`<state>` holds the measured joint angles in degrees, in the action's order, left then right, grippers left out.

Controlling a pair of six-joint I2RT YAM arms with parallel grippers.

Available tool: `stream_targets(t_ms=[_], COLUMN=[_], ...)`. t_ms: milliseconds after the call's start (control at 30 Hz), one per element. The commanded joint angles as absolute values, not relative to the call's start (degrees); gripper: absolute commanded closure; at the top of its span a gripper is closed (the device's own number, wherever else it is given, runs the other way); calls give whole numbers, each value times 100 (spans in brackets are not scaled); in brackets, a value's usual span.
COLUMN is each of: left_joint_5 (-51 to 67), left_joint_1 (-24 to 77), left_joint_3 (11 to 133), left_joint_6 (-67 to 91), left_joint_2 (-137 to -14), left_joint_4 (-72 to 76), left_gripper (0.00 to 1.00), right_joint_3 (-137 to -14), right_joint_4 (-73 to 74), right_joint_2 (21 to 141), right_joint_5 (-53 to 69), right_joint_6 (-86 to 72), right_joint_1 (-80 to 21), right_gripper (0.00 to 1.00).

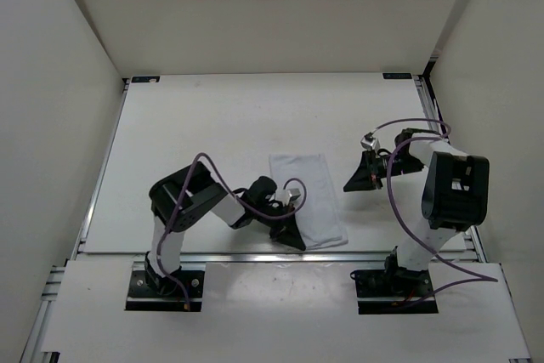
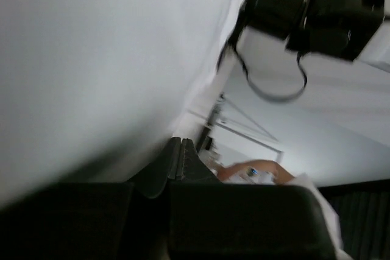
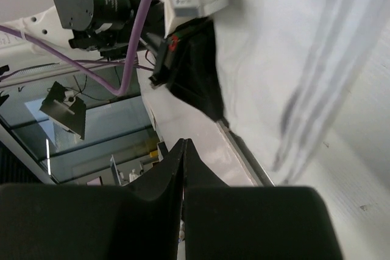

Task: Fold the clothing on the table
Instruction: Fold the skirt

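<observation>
Inspector: Your left pincer [image 1: 289,232] sits closed at the near-left corner of the clothing [image 1: 311,191], likely placed to lift a fold. Whether it has fabric pinched, I cannot tell.
Operator: The right?
Inspector: The clothing lies flat on the worktop [image 1: 195,125]. Your right pincer [image 1: 359,178], closed and empty, hovers just beside its right edge.

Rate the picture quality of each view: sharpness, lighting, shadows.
Top external: evenly lit and sharp, though the plain white thin fabric piece barely contrasts with the matte white tabletop. Left wrist: soft and smeared throughout, its upper left a featureless white. Right wrist: sharper, with streaky grey shadows across the white surface at right.
</observation>
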<state>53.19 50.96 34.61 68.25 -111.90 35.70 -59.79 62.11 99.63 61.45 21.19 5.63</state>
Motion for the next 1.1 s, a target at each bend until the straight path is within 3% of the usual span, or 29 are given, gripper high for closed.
stream_targets(t_ms=[0, 300, 667, 833, 1067], left_joint_5=[4527, 4219, 4000, 3938, 3684], left_joint_1=[5054, 4606, 4535, 4412, 4518], left_joint_3=[4463, 6292, 6126, 5450, 4826], left_joint_6=[6136, 5019, 3948, 3938, 3656], left_joint_2=[-12058, -12595, -11207, -10601, -10819], left_joint_4=[2411, 1371, 1540, 1714, 1652], left_gripper=[100, 100, 100, 100, 100], right_joint_3=[-6073, -6065, -6011, -6065, -6248], right_joint_4=[6337, 6504, 6513, 6565, 6732], right_joint_2=[9685, 9510, 9343, 9404, 9554], right_joint_5=[6258, 6381, 6627, 6645, 6671], right_joint_6=[2198, 2399, 2478, 2522, 2628], right_joint_1=[572, 817, 993, 1099, 1178], right_gripper=[100, 100, 100, 100, 100])
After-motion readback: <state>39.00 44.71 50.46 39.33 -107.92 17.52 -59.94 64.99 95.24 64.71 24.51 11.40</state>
